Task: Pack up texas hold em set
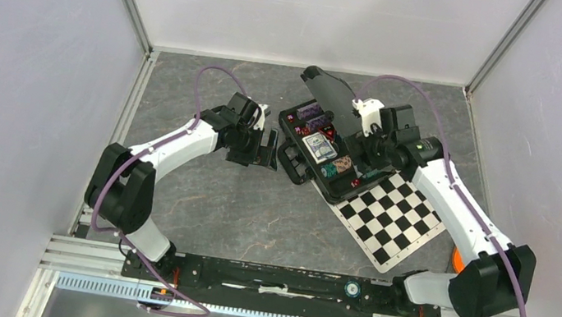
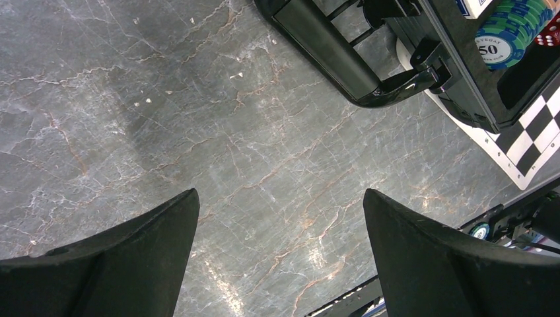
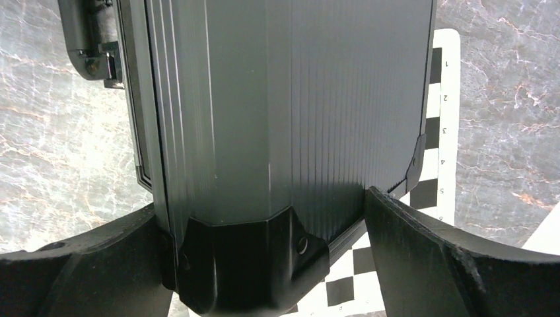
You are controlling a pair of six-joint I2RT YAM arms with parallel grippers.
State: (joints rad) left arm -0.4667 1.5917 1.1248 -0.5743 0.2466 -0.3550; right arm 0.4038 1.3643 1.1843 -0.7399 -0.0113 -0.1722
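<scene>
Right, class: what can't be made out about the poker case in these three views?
Right wrist: the lid fills the frame, hiding the tray.
Left wrist: teal chips cut off by the top edge.
Top: tray contents too small to count; right arm covers part of it.

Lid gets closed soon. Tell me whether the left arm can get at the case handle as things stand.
Probably yes. The left gripper hangs open over bare table beside the handle, nothing lying between them. The right gripper is up at the raised lid, clear of that path.
</scene>
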